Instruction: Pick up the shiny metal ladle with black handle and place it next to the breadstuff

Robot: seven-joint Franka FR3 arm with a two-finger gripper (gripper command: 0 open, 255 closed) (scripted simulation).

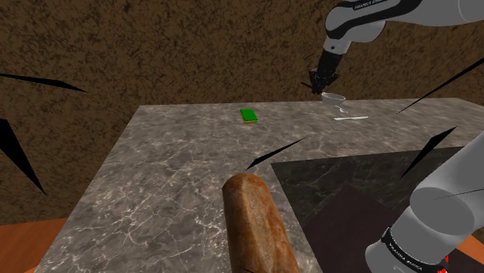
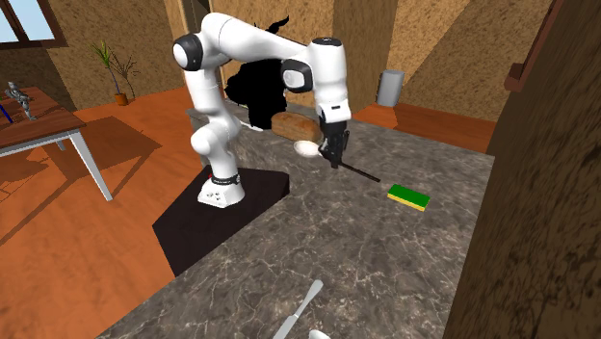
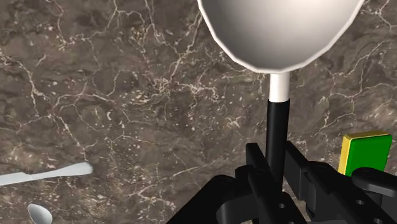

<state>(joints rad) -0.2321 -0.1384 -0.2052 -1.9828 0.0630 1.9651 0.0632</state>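
Tiny illegible lettering [image 1: 371, 6] on the white arm [image 1: 438, 205].

1 ladle [image 3: 278, 25], 1 bread loaf [image 1: 256, 225], 1 green sponge [image 1: 248, 115], 1 flat white utensil [image 3: 48, 174], 1 sm spoon [image 3: 38, 215]

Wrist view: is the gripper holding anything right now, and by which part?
Yes. The gripper is shut on the ladle, clasping its black handle near the bowl end.

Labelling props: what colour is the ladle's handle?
Black ladle handle; best in the wrist view.
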